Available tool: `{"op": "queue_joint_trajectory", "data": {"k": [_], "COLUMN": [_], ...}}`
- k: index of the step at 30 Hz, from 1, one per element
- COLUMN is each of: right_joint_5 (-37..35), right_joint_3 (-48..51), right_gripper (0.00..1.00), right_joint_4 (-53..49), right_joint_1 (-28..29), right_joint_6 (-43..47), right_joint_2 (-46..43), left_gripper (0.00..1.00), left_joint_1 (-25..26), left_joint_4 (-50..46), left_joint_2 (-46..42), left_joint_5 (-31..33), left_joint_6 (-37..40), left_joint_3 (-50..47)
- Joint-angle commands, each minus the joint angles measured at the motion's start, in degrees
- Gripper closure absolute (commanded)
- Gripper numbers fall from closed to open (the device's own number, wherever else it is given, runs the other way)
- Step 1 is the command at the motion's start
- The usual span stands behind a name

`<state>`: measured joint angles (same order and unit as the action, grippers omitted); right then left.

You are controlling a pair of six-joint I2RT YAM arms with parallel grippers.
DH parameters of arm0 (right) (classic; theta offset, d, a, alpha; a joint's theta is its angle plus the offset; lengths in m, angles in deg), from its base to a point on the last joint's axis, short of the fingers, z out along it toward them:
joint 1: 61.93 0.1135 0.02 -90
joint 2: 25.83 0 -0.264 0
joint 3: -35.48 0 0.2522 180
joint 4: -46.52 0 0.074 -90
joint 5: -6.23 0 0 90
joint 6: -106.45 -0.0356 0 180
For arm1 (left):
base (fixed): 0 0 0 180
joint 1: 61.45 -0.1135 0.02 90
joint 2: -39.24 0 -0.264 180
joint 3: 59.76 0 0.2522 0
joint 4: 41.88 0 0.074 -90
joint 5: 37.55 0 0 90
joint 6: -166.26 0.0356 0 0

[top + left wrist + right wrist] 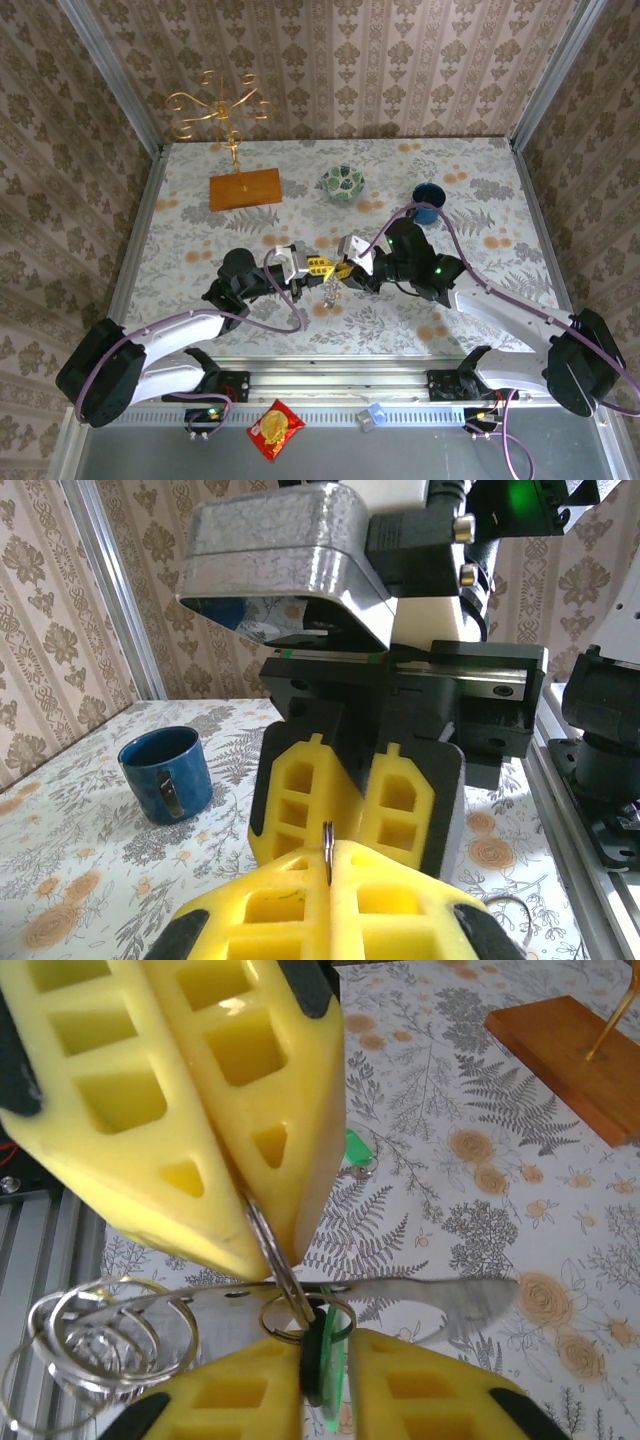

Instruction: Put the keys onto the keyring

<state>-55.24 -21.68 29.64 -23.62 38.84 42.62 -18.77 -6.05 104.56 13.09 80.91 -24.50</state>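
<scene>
A floral-clothed table (200, 225) stands between wallpapered walls, and the two arms meet near its middle. The left gripper (328, 858) is pinched tight on the thin keyring (272, 1250), which sits edge-on between its yellow fingers. The right gripper (322, 1352) faces it tip to tip, closing on a green-headed key (326, 1392) just below that ring. A second key (355, 1150) lies on the cloth close by, and the mug (165, 773) stands farther back.
</scene>
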Motion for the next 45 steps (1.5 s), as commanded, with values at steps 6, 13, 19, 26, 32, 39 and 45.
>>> {"op": "queue_joint_trajectory", "data": {"k": [6, 13, 19, 26, 32, 39, 45], "right_joint_5": [-4.18, -5.15, -5.38, -6.45, -8.65, -11.36, -11.67], "right_joint_3": [-2.53, -5.33, -7.18, -8.87, -9.83, -11.43, -13.02], "right_gripper": [0.95, 0.99, 1.0, 1.0, 1.0, 1.0, 1.0], "right_joint_4": [-5.08, -8.15, -11.38, -14.23, -17.13, -20.95, -20.13], "right_joint_1": [0.37, 0.35, 0.37, 0.41, 0.45, 0.63, 2.54], "right_joint_6": [3.26, 5.4, 6.75, 7.7, 8.83, 9.97, 8.86], "right_joint_2": [-3.79, -5.03, -5.6, -6.29, -6.14, -5.19, -2.71], "left_gripper": [1.0, 1.0, 1.0, 0.9, 0.56, 0.4, 0.35], "left_joint_1": [0.06, 0.12, 0.05, 0.11, 0.07, 0.06, -0.46], "left_joint_4": [-1.31, -6.59, -9.86, -10.78, -6.42, -1.89, -13.42], "left_joint_2": [-1.31, -2.21, -2.57, -2.66, -3.56, -9.87, -20.32], "left_joint_5": [-0.03, 0.04, 0.24, 1.46, 5.29, 19.4, 40.29], "left_joint_6": [1.08, 3.46, 5.19, 5.91, 4.16, 1.13, 0.18], "left_joint_3": [0.65, 1.65, 2.37, 2.35, 0.47, -4.69, -4.95]}}
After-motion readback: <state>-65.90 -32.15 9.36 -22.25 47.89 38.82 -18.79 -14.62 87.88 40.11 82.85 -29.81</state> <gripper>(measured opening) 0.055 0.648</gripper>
